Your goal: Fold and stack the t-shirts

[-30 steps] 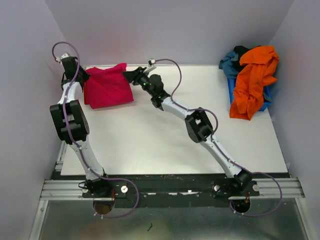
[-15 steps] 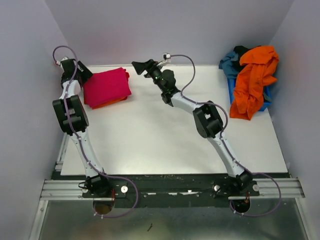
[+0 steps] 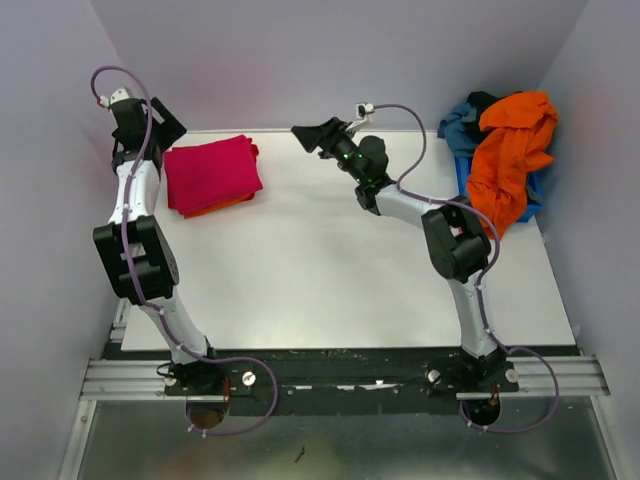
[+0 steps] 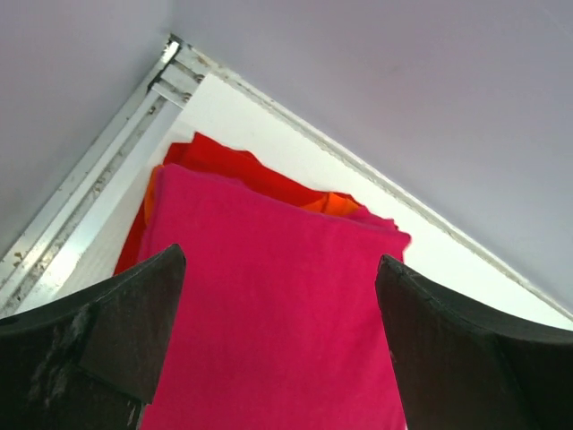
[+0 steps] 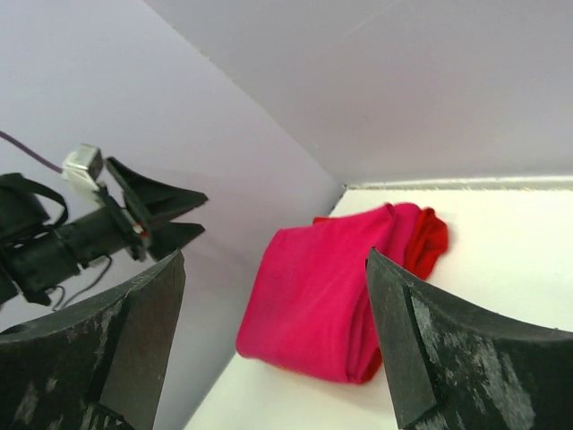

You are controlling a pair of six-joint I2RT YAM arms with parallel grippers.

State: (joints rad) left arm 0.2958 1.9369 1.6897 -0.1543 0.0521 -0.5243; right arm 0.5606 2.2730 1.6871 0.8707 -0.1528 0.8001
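Note:
A folded magenta-pink t-shirt [image 3: 210,172] lies on top of a stack at the table's far left. A red t-shirt [image 4: 228,166] and an orange one [image 4: 336,204] peek out beneath it. My left gripper [image 3: 165,130] hovers just behind the stack's left edge, open and holding nothing; in the left wrist view its fingers [image 4: 125,322] frame the magenta t-shirt [image 4: 269,305]. My right gripper [image 3: 310,135] hangs open and holding nothing, well right of the stack, looking back at the magenta t-shirt [image 5: 322,287].
A heap of unfolded t-shirts drapes over a small blue bin [image 3: 463,180] at the far right: bright orange [image 3: 510,160], teal-blue [image 3: 458,125] and black [image 3: 483,98]. Walls close in on the left, back and right. A metal rail [image 4: 89,210] runs along the table's left edge.
Both grippers let go of the magenta t-shirt, which settled onto the stack. The left gripper opened and lifted back; the right arm swung away to the right.

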